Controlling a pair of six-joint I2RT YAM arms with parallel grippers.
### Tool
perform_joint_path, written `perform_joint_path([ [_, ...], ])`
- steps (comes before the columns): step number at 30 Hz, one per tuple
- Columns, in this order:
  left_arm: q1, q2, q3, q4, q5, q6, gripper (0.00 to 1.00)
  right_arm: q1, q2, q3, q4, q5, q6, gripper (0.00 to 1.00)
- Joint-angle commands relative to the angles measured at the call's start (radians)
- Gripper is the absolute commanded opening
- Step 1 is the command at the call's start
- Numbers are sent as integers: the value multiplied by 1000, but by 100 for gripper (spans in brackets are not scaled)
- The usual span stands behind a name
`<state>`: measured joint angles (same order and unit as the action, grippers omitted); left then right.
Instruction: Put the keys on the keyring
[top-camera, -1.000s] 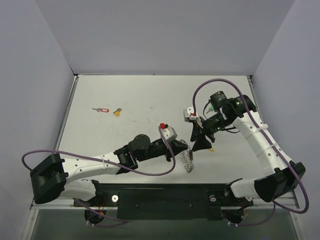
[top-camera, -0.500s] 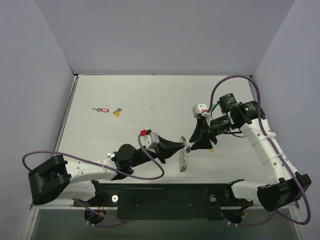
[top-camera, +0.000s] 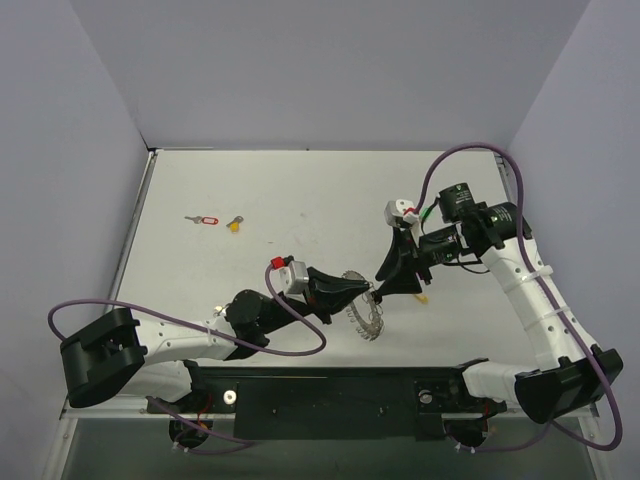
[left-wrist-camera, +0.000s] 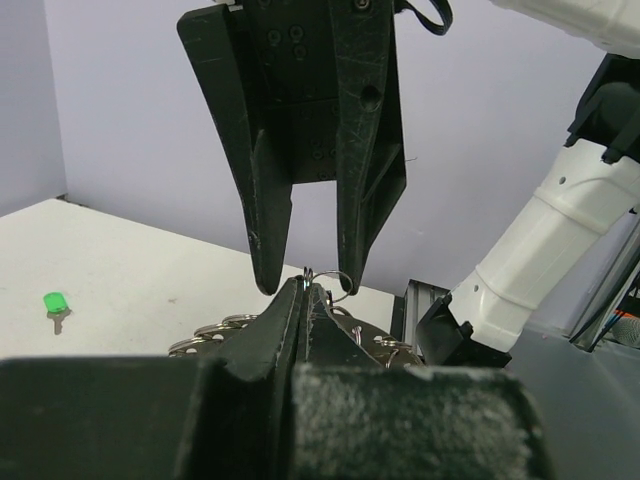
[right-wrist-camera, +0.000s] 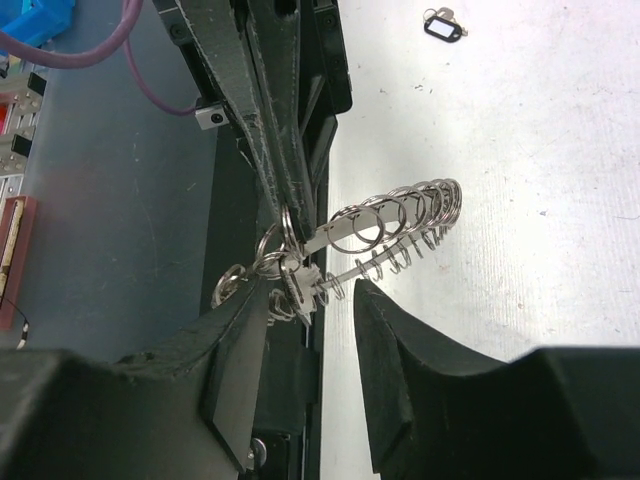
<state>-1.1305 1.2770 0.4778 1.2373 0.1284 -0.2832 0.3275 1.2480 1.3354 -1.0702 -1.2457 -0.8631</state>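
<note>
Left jaws are pinching shut on the keyring (right-wrist-camera: 405, 222), the left gripper (left-wrist-camera: 304, 296) clamping its rim right at the fingertips. The right gripper (right-wrist-camera: 312, 296) is standing narrowly parted, its tips straddling that same pinch point and the small loops clustered there, and I am not seeing anything gripped between them. I am reading this as the threading step with the ring being presented but no key in either jaw. Next, I am expecting the right arm to need to back off, fetch a key and bring its hole square to a coil end. From the right wrist the ring is showing nearly edge-on as a spiral, its long axis running away from both sets of tips and out over the table (top-camera: 300, 190), tilted rather than flat. An orange-yellow key (top-camera: 423, 298) is lying just beyond the right jaws. A red-tagged key (top-camera: 207, 220) and a yellow key (top-camera: 234, 224) are lying side by side, well apart from either jaw. A green key (left-wrist-camera: 54, 301) and a black-tagged key (right-wrist-camera: 441, 27) are showing farther off.
</note>
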Motion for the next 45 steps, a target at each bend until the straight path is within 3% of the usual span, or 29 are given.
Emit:
perform_joint_path([
  [1,-5,-4,36,48,-38,-22,0,-4,-39,36,4,-31,52,36],
  [12,-8,1,54,4,-56,-13,0,13,-25,48,67,-14,150,33],
  [21,-15,-5,62,-38,-121,-8,0,59,-24,21,233,167,364,33],
  [26,-17,-19,65,-56,-151,-7,0,59,-24,2,285,199,437,21],
  [45,-17,-38,53,-41,-167,-25,0,90,-12,-41,280,183,380,15],
])
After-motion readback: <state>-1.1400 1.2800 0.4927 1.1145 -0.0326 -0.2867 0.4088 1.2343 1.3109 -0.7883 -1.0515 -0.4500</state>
